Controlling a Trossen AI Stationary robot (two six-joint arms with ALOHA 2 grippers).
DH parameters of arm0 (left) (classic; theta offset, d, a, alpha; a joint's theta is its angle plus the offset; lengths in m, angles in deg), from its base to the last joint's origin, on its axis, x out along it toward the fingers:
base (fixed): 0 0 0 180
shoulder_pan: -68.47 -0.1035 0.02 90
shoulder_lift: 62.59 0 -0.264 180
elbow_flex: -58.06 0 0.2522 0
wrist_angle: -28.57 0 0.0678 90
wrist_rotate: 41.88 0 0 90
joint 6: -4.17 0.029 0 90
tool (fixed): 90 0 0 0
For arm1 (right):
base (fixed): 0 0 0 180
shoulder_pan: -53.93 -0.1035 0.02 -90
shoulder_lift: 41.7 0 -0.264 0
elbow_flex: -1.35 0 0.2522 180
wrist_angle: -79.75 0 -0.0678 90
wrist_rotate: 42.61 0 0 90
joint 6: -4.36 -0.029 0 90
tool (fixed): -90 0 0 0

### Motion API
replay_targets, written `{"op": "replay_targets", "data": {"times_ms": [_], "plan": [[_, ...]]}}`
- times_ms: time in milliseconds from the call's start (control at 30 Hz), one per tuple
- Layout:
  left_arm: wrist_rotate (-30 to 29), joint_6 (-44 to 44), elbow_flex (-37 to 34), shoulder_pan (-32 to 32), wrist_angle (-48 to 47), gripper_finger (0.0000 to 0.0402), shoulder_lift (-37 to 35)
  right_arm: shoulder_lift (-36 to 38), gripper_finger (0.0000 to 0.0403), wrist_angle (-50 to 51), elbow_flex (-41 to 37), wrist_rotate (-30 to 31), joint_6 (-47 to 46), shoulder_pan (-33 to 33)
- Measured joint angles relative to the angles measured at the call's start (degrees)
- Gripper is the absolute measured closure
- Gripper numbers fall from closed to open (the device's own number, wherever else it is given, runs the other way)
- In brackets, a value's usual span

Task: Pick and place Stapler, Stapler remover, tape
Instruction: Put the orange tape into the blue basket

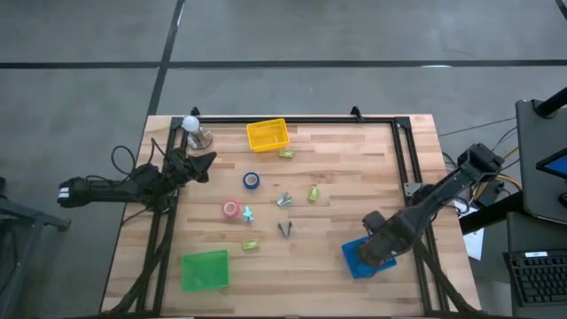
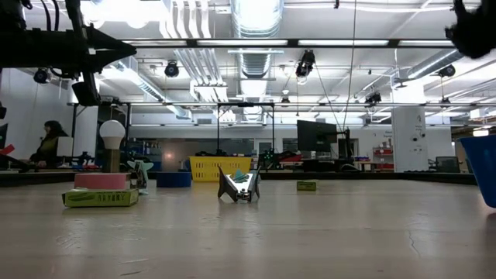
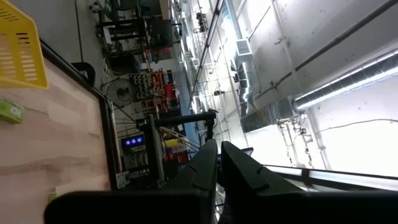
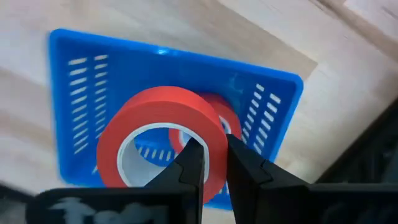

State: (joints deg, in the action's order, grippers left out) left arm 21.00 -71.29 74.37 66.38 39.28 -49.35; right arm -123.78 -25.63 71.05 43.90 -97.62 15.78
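My right gripper (image 4: 212, 155) hangs over the blue basket (image 1: 358, 262) near the table's right near corner, shut on a red tape roll (image 4: 163, 134). A second red roll (image 4: 219, 111) lies inside the basket beneath it. A blue tape roll (image 1: 252, 181) and a pink one (image 1: 231, 209) lie flat mid-table. Small green staplers (image 1: 313, 192) and dark staple removers (image 1: 284, 229) are scattered around the middle. My left gripper (image 1: 202, 165) waits shut above the table's left side, touching nothing. My right gripper pinches the red roll's wall (image 4: 214, 138) on the side nearest the wrist camera. One finger (image 4: 191, 163) sits in the pale centre hole and the other (image 4: 244, 163) outside. The fingers come from above, and the roll is lifted clear over the basket.
A yellow basket (image 1: 267, 135) stands at the far edge and a green basket (image 1: 205, 270) at the near left. A light bulb on a stand (image 1: 191, 125) sits by the far left corner. A black frame (image 1: 403, 151) runs along the table's far and side edges.
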Motion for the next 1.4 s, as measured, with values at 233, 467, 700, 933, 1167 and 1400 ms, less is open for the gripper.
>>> {"op": "replay_targets", "data": {"times_ms": [233,467,700,933,1167,1400], "plan": [[0.02,0.00,0.00,0.00,-0.01,0.0376,0.00,-0.17,0.0364,-3.15,-5.16,-3.69,-0.23,-0.41],[0.02,0.09,0.00,-0.02,-0.02,0.0376,-0.02,-0.44,0.0364,-6.92,-7.54,-5.21,-0.05,-0.72],[0.02,0.60,0.00,-0.04,-0.04,0.0376,-0.01,-0.46,0.0340,-7.12,-8.02,-6.40,1.33,-0.73],[0.02,1.97,0.00,-0.03,-0.05,0.0376,0.00,-0.48,0.0305,-7.30,-8.17,-7.51,1.45,-0.73],[0.04,2.05,0.00,0.01,-0.04,0.0376,0.00,-0.45,0.0261,-7.25,-6.39,-7.49,1.96,-0.72],[3.21,2.73,0.00,0.00,-0.27,0.0374,0.09,-0.16,0.0231,-0.96,0.45,-0.91,3.88,-0.69]]}}
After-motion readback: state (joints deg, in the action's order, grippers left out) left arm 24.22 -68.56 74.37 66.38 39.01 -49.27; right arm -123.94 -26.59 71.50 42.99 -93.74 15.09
